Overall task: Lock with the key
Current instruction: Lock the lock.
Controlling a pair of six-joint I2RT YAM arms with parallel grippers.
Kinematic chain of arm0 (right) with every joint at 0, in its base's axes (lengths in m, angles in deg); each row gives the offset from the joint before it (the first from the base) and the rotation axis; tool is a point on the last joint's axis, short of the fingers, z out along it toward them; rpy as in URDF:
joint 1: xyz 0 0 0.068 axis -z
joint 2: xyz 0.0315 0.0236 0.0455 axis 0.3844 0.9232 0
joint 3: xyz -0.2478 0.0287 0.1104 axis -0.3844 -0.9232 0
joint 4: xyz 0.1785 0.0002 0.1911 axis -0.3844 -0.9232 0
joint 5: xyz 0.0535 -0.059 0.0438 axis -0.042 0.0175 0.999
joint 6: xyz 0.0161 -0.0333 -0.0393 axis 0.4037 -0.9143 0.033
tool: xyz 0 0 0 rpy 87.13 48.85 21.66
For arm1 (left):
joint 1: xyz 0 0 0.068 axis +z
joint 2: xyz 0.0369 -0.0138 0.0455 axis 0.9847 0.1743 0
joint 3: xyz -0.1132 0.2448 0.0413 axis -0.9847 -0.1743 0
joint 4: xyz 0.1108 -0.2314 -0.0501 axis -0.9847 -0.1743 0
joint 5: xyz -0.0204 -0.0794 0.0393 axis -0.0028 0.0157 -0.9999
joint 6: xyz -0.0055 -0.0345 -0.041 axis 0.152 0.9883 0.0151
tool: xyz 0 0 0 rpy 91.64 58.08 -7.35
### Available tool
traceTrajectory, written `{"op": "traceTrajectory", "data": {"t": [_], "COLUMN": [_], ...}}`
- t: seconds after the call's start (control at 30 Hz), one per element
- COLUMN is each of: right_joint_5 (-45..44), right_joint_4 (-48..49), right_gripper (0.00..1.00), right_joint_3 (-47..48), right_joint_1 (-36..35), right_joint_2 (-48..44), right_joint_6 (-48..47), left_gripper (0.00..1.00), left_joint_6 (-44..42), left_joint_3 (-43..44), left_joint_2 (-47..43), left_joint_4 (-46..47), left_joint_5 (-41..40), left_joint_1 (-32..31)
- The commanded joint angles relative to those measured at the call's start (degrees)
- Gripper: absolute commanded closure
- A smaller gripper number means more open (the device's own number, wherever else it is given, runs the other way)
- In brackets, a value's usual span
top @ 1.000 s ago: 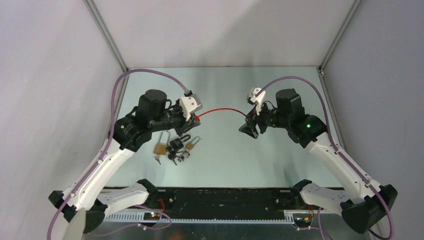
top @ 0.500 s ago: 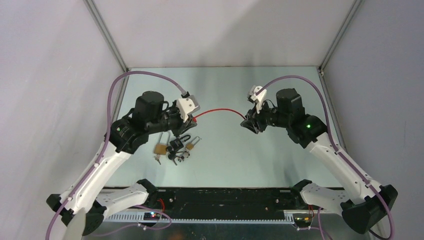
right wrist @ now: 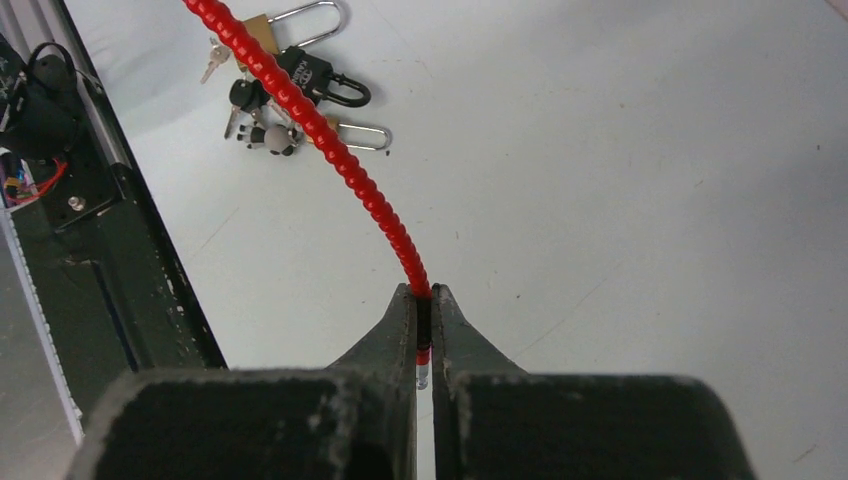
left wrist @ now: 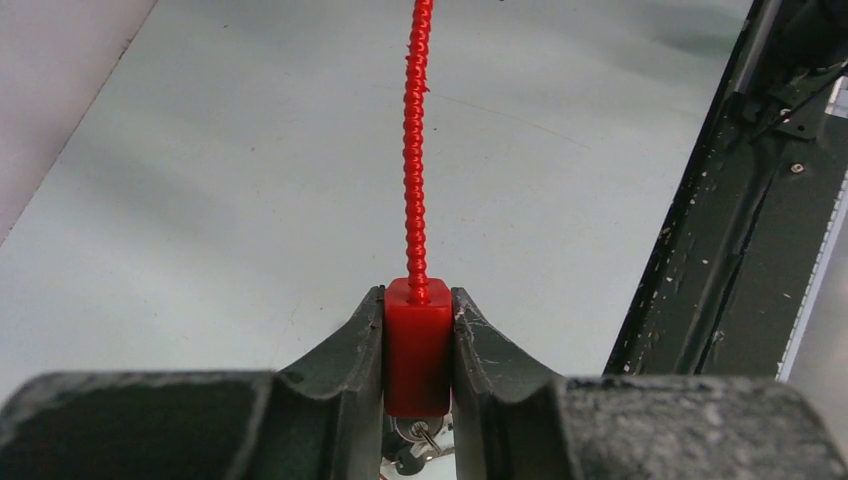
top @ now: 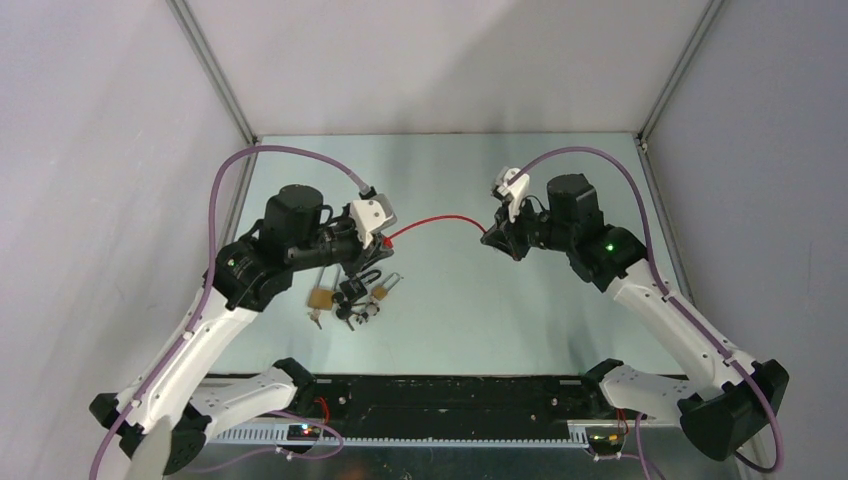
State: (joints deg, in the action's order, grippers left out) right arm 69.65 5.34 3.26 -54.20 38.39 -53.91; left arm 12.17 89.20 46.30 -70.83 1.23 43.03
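This is a robotics lab test cell. Plain pale grey wall panels (top: 100,150) close in the sides, joined by slim aluminium corner posts (top: 212,70). The work surface is a bare brushed-metal tabletop (top: 500,320). Along its near edge runs a black mounting rail (top: 450,400) with exposed wiring and a small circuit board (top: 303,431) (a tiny light glows on it). The white-and-black left robot arm (top: 200,340) and matching right robot arm (top: 670,310) trail loose purple cables (top: 280,149).

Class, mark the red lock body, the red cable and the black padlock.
red lock body (left wrist: 417,345): left wrist view, front face.
red cable (right wrist: 345,165): right wrist view, mid-curve.
black padlock (right wrist: 308,68): right wrist view, body.
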Motion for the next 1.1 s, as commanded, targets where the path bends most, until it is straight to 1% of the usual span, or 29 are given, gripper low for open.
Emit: {"op": "traceTrajectory", "data": {"t": [0.0,0.07,0.13,0.17,0.2,0.23,0.27,0.37,0.4,0.5,0.53,0.57,0.6,0.67,0.87,1.07], "right_joint_5": [3.9,6.5,9.3,9.3,7.9,7.0,4.5,-2.6,-3.6,-8.1,-8.6,-10.2,-10.7,-12.6,-13.6,-14.7], "right_joint_4": [3.9,7.8,14.1,19.5,22.2,28.7,31.3,41.8,43.6,50.8,53.7,55.2,57.6,58.7,59.5,60.8], "right_gripper": [1.0,1.0,1.0,1.0,1.0,1.0,1.0,1.0,1.0,1.0,1.0,1.0,1.0,1.0,1.0,1.0], "right_joint_3": [2.0,2.0,1.9,1.3,0.9,-0.2,-0.7,-2.7,-3.6,-5.3,-6.2,-6.7,-7.5,-8.1,-8.3,-8.6], "right_joint_1": [-0.1,-0.6,-2.6,-3.6,-5.9,-7.1,-9.4,-12.9,-13.2,-14.1,-14.3,-15.0,-15.5,-17.0,-18.8,-20.5], "right_joint_2": [-0.2,-0.8,-1.5,-1.9,-2.7,-3.0,-3.5,-4.0,-4.0,-3.8,-3.8,-3.9,-3.8,-3.8,-2.3,-0.8], "right_joint_6": [2.8,7.9,15.0,19.9,22.0,25.5,27.0,32.9,33.8,38.2,39.6,40.0,39.7,37.5,33.7,31.4], "left_gripper": [1.0,1.0,1.0,1.0,1.0,1.0,1.0,1.0,1.0,1.0,1.0,1.0,1.0,1.0,1.0,1.0], "left_joint_6": [-0.1,1.7,4.8,5.9,8.5,9.8,12.8,17.6,19.1,22.9,24.3,24.9,25.7,26.0,24.7,20.6], "left_joint_3": [3.2,3.7,3.2,2.8,2.0,1.5,0.3,-3.3,-5.3,-9.6,-12.1,-13.2,-14.9,-16.1,-17.1,-18.9], "left_joint_2": [-0.6,0.5,2.0,2.8,3.2,3.8,3.9,2.9,1.9,0.0,-0.8,-1.2,-1.9,-2.4,-3.0,-4.1], "left_joint_4": [1.7,2.4,4.9,7.7,11.3,13.0,17.1,26.0,30.3,38.7,43.1,44.6,48.0,49.9,50.7,50.9], "left_joint_5": [4.4,7.5,10.7,11.5,11.4,10.5,9.9,9.2,9.8,10.3,10.9,11.5,12.4,13.5,16.5,21.1], "left_joint_1": [0.0,0.0,0.0,-0.1,-0.1,-0.2,-0.2,-0.2,-0.2,-0.2,-0.2,-0.2,-0.2,-0.2,-0.2,-0.2]}}
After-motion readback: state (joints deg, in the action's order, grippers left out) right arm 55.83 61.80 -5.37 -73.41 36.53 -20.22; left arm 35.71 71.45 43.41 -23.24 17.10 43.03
